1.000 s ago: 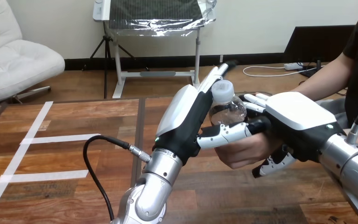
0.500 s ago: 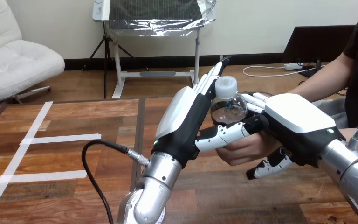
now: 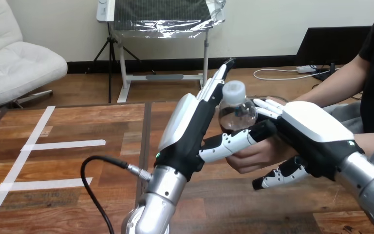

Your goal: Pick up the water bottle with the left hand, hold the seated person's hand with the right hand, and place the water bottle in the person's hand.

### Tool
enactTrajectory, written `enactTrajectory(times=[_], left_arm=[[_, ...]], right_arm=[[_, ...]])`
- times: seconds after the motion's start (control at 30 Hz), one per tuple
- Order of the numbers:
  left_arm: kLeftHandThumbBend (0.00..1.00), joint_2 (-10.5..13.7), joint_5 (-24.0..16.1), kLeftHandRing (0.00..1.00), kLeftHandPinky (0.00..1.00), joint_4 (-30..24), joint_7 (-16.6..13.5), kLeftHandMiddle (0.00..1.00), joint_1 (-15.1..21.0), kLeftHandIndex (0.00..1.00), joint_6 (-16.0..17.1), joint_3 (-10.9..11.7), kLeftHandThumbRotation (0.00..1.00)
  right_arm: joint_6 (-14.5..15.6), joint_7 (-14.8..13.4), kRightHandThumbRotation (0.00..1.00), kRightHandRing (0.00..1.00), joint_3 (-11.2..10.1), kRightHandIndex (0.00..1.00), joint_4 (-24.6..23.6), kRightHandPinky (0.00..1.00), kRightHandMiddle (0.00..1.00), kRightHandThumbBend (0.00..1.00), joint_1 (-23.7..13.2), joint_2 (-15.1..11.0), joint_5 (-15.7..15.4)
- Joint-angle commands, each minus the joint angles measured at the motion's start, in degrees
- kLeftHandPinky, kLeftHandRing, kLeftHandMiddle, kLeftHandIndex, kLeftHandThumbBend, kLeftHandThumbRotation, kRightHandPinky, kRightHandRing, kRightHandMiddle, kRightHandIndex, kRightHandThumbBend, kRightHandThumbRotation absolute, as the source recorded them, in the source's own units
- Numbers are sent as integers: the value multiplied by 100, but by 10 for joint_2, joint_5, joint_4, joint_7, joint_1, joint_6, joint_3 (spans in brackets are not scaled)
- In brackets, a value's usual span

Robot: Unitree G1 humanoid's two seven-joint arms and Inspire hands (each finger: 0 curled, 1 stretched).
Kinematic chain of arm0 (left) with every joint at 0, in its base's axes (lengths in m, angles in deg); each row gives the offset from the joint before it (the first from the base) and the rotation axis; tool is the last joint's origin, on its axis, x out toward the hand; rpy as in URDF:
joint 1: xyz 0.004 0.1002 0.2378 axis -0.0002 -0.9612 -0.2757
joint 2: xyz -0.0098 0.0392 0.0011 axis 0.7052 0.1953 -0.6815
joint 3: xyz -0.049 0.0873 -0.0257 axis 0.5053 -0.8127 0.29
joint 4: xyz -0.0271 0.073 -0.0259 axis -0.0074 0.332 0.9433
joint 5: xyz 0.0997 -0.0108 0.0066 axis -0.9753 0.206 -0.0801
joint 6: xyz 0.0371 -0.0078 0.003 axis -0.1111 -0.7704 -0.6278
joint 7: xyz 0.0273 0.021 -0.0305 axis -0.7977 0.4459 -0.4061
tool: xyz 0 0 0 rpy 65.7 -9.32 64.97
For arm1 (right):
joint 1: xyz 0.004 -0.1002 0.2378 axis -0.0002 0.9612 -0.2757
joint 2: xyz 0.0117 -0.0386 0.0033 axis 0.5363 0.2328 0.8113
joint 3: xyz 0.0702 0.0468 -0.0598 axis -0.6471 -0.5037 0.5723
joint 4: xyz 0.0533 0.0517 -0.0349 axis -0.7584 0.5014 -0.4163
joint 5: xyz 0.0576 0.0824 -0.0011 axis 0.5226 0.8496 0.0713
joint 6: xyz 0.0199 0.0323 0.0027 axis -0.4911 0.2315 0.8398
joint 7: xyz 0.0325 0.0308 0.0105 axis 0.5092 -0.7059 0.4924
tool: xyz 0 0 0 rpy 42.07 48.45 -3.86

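A clear water bottle (image 3: 237, 113) with a white cap stands upright above the table, right of centre. Its lower part sits in the person's hand (image 3: 254, 154), whose fingers wrap it from below. My left hand (image 3: 190, 127) is beside the bottle on its left, fingers straight and pointing up past the cap, thumb stretched across in front of the bottle's base. My right hand (image 3: 316, 130) lies over the back of the person's hand, fingers reaching over its far side and thumb curled beneath it.
The person's forearm (image 3: 343, 80) comes in from the upper right. A black cable (image 3: 97, 165) loops over the wooden table (image 3: 68, 161) by my left forearm. White tape lines (image 3: 53, 145) mark the table's left part.
My left hand's fingers have straightened and eased off the bottle, and the left forearm has drifted slightly left. The bottle stays in the person's hand. My right hand has barely shifted.
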Motion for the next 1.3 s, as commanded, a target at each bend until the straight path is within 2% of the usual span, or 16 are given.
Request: enactTrajectory(times=[0.0,0.2,0.3,0.43,0.6,0.73,0.83,1.0,1.13,1.27], left_arm=[[97,-5,15,100,100,-37,-16,100,2,100,28,10,82],[97,-15,32,100,100,-48,-34,100,-24,100,45,13,80],[95,-24,52,100,100,-49,-45,100,-39,100,68,14,77],[90,-34,71,99,99,-48,-68,100,-65,100,107,15,74],[80,-40,85,96,94,-45,-89,98,-90,97,149,15,73],[74,-50,89,93,88,-40,-117,95,-112,94,189,14,71],[70,-50,82,91,85,-38,-134,93,-125,92,212,14,72],[64,-49,70,88,82,-41,-157,91,-149,91,237,13,79],[60,-48,67,87,81,-43,-171,90,-171,91,258,10,83],[55,-44,65,86,81,-44,-178,88,-188,91,278,7,87]], right_arm=[[-6,-20,5,99,-32,90,-48,90,98,78,0,23,31],[-18,-44,10,98,-47,89,-68,88,96,71,27,49,53],[-30,-67,12,96,-51,87,-73,86,95,67,40,66,56],[-53,-109,13,93,-51,84,-75,81,93,60,58,102,61],[-74,-148,13,91,-48,83,-78,79,92,50,80,133,61],[-102,-186,13,90,-42,83,-72,79,92,41,95,161,51],[-122,-206,12,89,-37,83,-66,78,92,36,104,181,54],[-151,-227,7,90,-30,85,-55,79,92,28,118,207,63],[-189,-254,5,89,-23,85,-33,77,91,25,124,228,54],[-227,-267,2,88,-17,85,-8,75,91,22,125,239,56]])
